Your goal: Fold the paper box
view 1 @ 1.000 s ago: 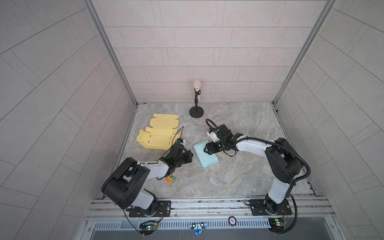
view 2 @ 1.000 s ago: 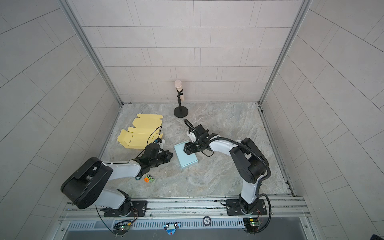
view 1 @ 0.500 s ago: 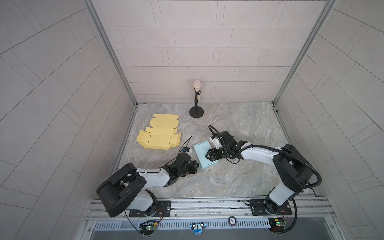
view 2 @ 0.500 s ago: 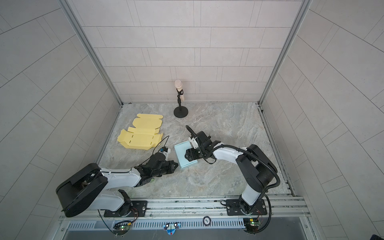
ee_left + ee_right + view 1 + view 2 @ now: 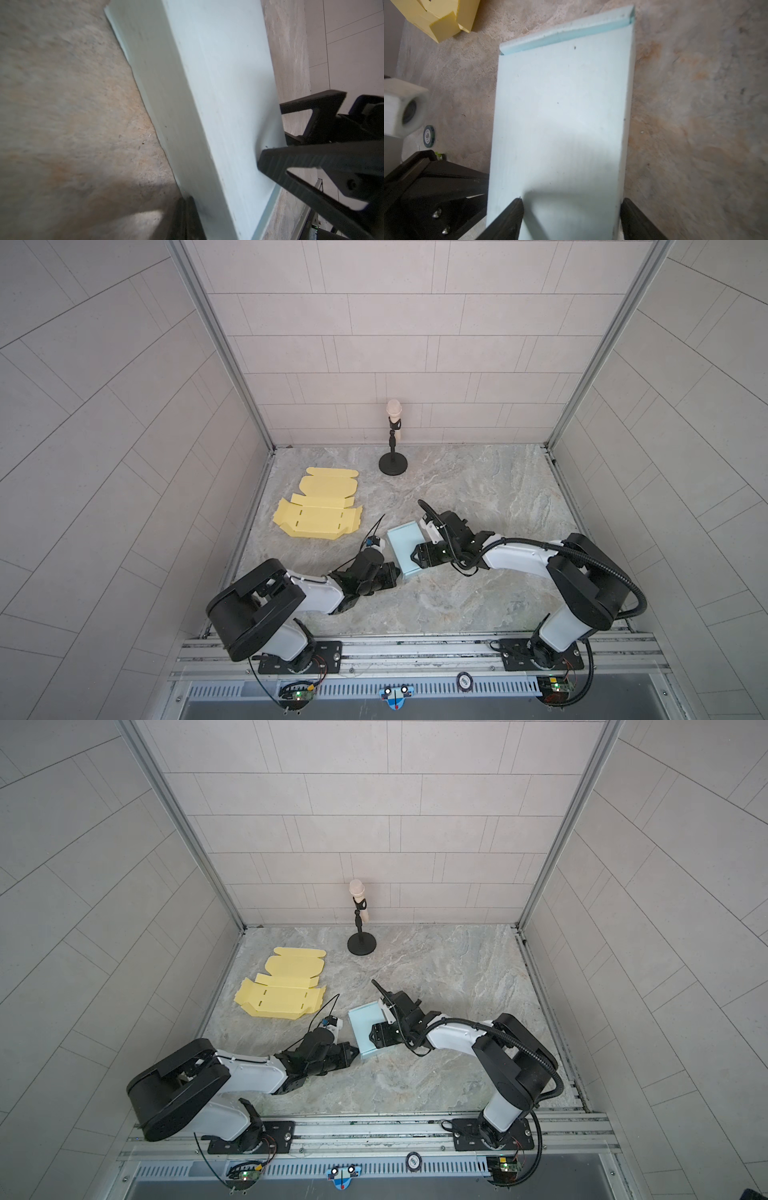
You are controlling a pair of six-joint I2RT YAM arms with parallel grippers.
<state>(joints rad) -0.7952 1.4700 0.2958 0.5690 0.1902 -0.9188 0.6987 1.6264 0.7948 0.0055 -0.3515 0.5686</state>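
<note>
Located box in the middle of the table: pale blue, lid down, flat on the stone between the two arms. Confirmed in both top views.

Read right gripper as released and spread wide, not clamping. One finger laid on the lid, the other hanging just off the long edge. Judged as a hold-down: pressing the lid flat and pinning the box against sliding, not lifting it.

Read left gripper as clenched on nothing, low over the table, tip touching the near corner of the box. Judged as a closed-jaw pusher: a narrow point for nudging or tucking at the end wall, counter-force from the right finger. Cannot tell from the left wrist view about any flap under the tip; too blurred.

Noted a raised fold ridge along the far end of the lid in the right wrist view; looks seated.

Noted yellow blank flat and unfolded at the back left, well apart from both grippers, untouched.

Judged blue box near finished: closing and squaring only. Risk: skating on the smooth stone under a sideways push, on loss of the hold-down.
</note>
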